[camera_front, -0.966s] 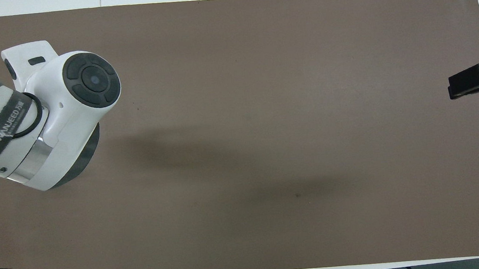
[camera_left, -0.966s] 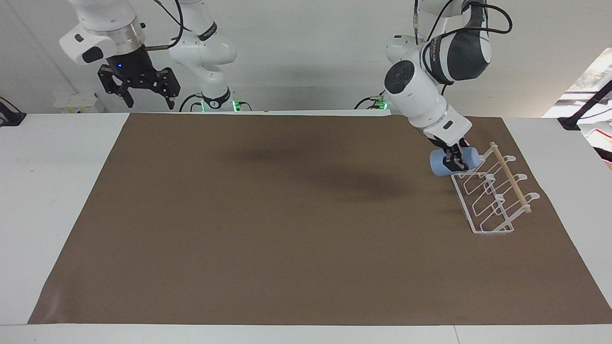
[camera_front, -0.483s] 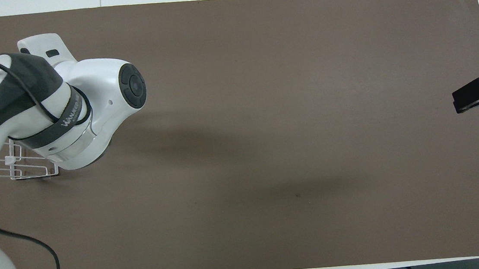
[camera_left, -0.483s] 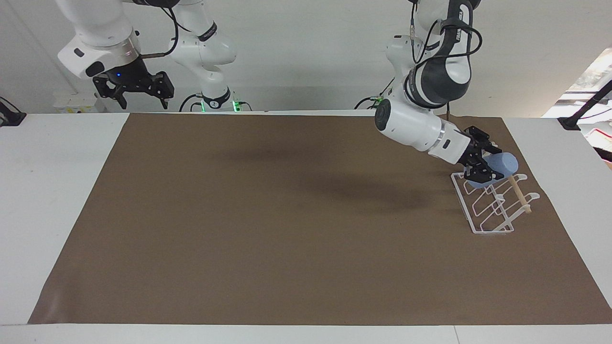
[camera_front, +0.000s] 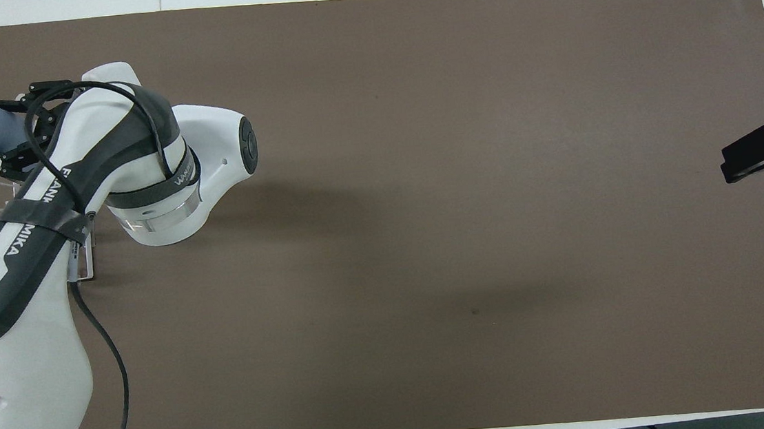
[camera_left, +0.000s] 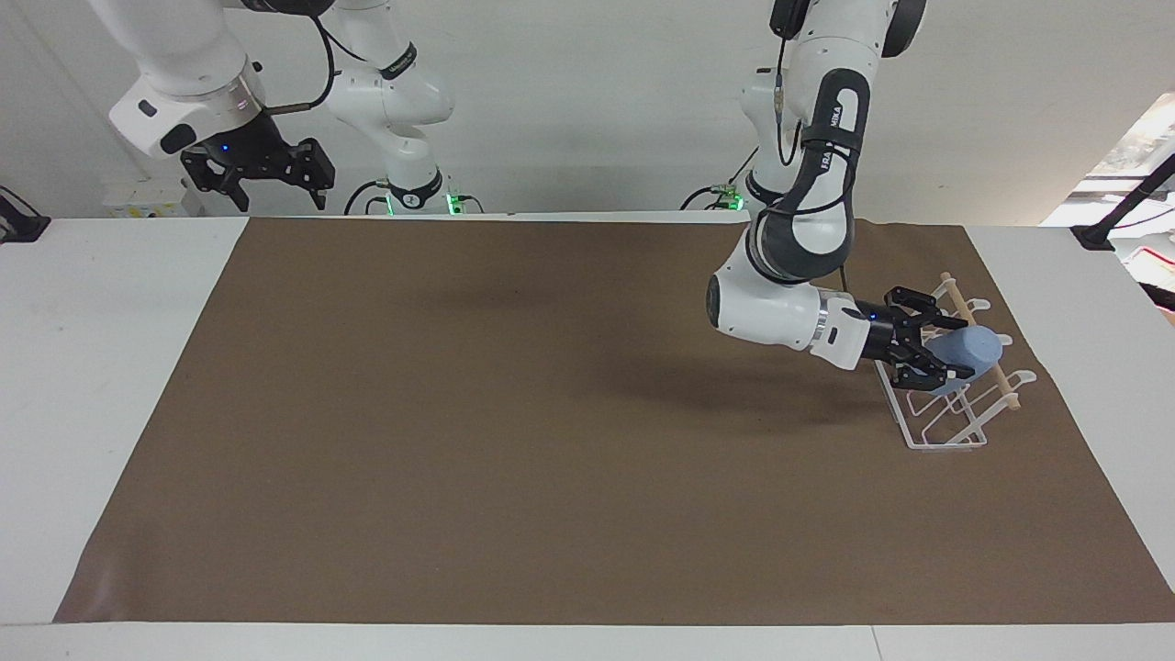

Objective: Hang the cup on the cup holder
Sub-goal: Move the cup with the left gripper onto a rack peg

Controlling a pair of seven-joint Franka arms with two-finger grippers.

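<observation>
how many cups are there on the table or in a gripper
1. The light blue cup is held upside down in the left gripper, over the cup holder at the left arm's end of the table. The right gripper holds none.

A brown sheet (camera_left: 514, 413) is lying flat over most of the white tabletop (camera_left: 110, 367), leaving bare white strips showing at both ends and along the edge farthest from the robots. Soft dark shadows (camera_left: 716, 372) are falling across the sheet, the heaviest toward the left arm's end. A black clamp (camera_left: 20, 226) is sitting at the right arm's end of the tabletop, near the robots' edge, and a second black clamp (camera_left: 1097, 236) is sitting at the left arm's end. A small white box (camera_left: 147, 196) is resting against the plain white wall (camera_left: 587, 101).
</observation>
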